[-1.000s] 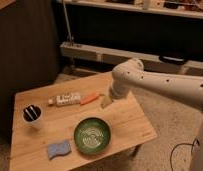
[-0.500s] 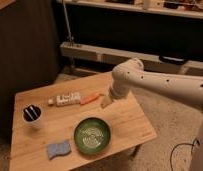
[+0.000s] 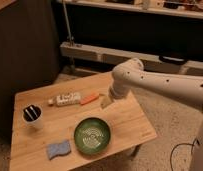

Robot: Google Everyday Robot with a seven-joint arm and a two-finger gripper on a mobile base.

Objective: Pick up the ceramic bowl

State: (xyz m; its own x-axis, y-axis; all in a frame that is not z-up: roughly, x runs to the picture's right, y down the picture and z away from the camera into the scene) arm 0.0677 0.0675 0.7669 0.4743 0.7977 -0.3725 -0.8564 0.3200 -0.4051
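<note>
Seemingly the approach is in hand: the ceramic bowl (image 3: 92,135) sits upright, mouth up, at the near middle of the wooden surface (image 3: 130,120), just right of a blue sponge (image 3: 58,149), and being round it has no long axis. Farther back and right the hand (image 3: 106,102) hovers apart from it, released or clenched I cannot tell; next it should come nearer and down over the rim.

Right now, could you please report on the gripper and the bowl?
Gripper over table's far side, behind bowl, not touching it. Bowl upright near front edge. Sponge beside it, apart; path open.
</note>
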